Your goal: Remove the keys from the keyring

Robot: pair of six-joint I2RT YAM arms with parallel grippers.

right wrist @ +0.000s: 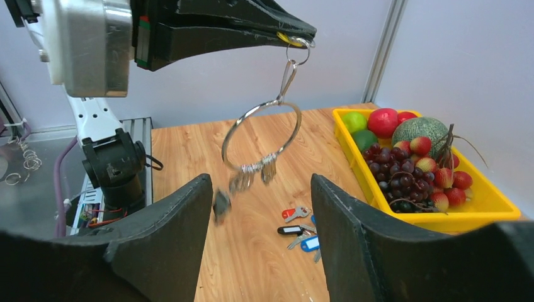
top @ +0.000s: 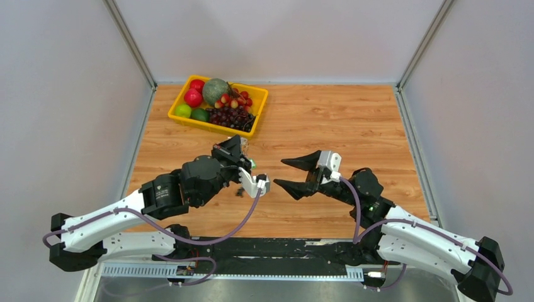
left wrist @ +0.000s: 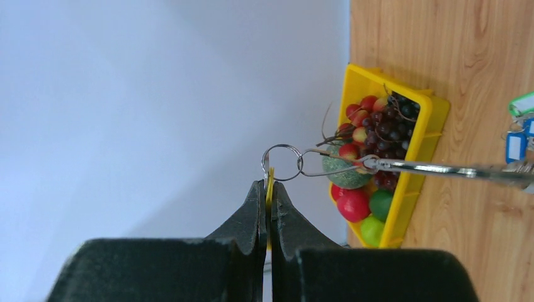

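left gripper (left wrist: 269, 184): clamped tight on yellow tag (right wrist: 286, 39); keyring (right wrist: 245, 116) hangs below it
right gripper (top: 280, 172): spread wide, empty
keys (right wrist: 252, 175): some on keyring; others loose on table (top: 352, 119)

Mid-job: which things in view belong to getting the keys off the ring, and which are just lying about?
Job in hand:
- keyring, hanging from the shut left gripper
- keys dangling on it
- loose keys on the table
- right gripper, open and empty

Lying about:
- yellow basket
- fruit inside it
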